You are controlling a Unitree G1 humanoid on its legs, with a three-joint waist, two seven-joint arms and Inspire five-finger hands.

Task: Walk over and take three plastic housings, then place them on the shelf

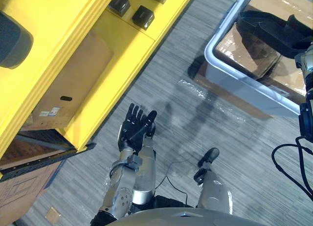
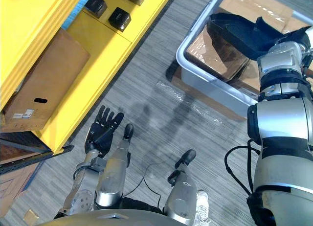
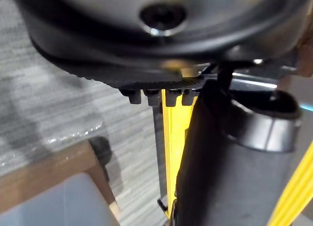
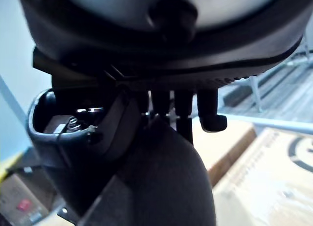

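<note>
While the right arm reached over the rim of the grey bin (image 1: 239,84), we judged the task to be late, at the last pick-up. We saw the last housing not yet carried clear of the bin, and only its placing was left to do. A black plastic housing (image 2: 234,33) lay in the bin on top of cardboard boxes (image 1: 244,50). The right robot hand (image 4: 161,74) was at its far end, but we could not tell whether it had closed on it. The left robot hand (image 1: 136,125) hung spread and empty over the floor (image 1: 195,138), just beside the yellow shelf (image 1: 122,55). Small dark blocks (image 1: 143,16) sat on the shelf. We could not tell if they counted as housings, but dark housings already stood on the top board.

On views:
- **Right eye view:** gave us the right forearm and wrist leaning into the bin.
- **Right wrist view:** added a dark hollow shell close by the palm, plausibly the housing, with box tops beyond.
- **Left wrist view:** showed straight fingers with the shelf's yellow edge and a bin corner past them.
- **Left eye view:** took in more of the shelf, including a cardboard box (image 1: 68,84) stored under its top board.
</note>
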